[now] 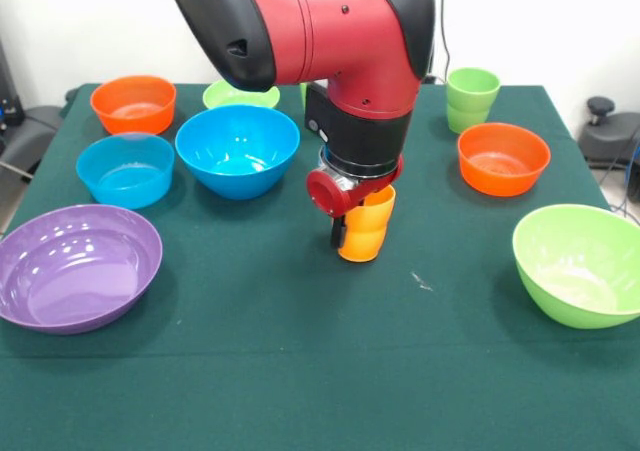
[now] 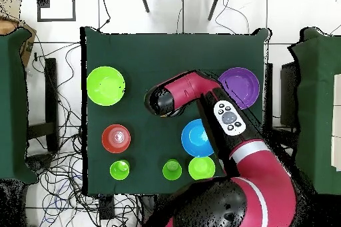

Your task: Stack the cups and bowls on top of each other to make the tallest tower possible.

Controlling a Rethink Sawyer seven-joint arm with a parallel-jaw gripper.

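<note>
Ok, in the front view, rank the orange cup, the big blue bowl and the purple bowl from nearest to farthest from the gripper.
1. Orange cup: right at the gripper, mid-table.
2. Big blue bowl: picture-left of it, farther back.
3. Purple bowl: far picture-left, at the left edge.

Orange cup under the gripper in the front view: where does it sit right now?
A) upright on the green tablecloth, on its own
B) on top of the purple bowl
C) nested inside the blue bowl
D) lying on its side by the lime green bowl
A: the orange cup stands upright on the bare tablecloth beneath the gripper, clear of every bowl.
</note>
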